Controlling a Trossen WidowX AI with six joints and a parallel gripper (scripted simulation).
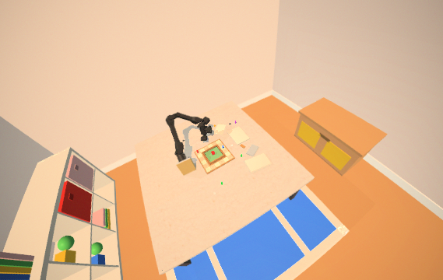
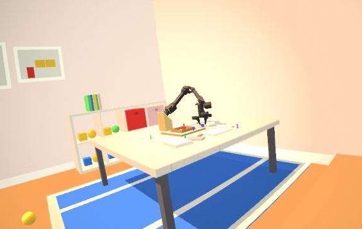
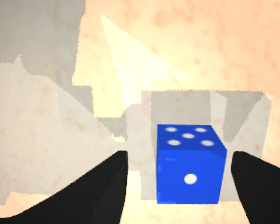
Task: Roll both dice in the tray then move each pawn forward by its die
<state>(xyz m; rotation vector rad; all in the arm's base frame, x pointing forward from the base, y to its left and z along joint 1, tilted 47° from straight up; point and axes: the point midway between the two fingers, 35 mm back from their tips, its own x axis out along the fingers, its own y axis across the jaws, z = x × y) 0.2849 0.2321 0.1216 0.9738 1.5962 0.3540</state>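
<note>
My gripper [image 1: 204, 138] [image 2: 202, 123] [image 3: 180, 160] is open and low over the table behind the board. The blue die [image 3: 191, 176] [image 2: 202, 125] is between its fingers, with a gap on each side. It shows a one-pip face and a five-pip face; the arm hides it in the top view. The red die [image 1: 212, 152] lies in the green-floored tray [image 1: 219, 155] in the middle of the board [image 1: 208, 169]; its number is too small to read. The red pawn [image 1: 197, 152] stands at the board's left corner. The blue pawn [image 1: 223, 147] [image 2: 193, 128] stands on the board's far-right side.
Two green pawns [image 1: 241, 155] [image 1: 222, 183] and a purple pawn [image 1: 235, 122] [image 2: 237, 126] stand off the board. Pale flat slabs [image 1: 239, 135] [image 1: 258, 162], a grey box [image 1: 252, 150] and an orange piece [image 1: 243, 146] lie right of it. A tan block [image 1: 186, 166] is by the arm's base.
</note>
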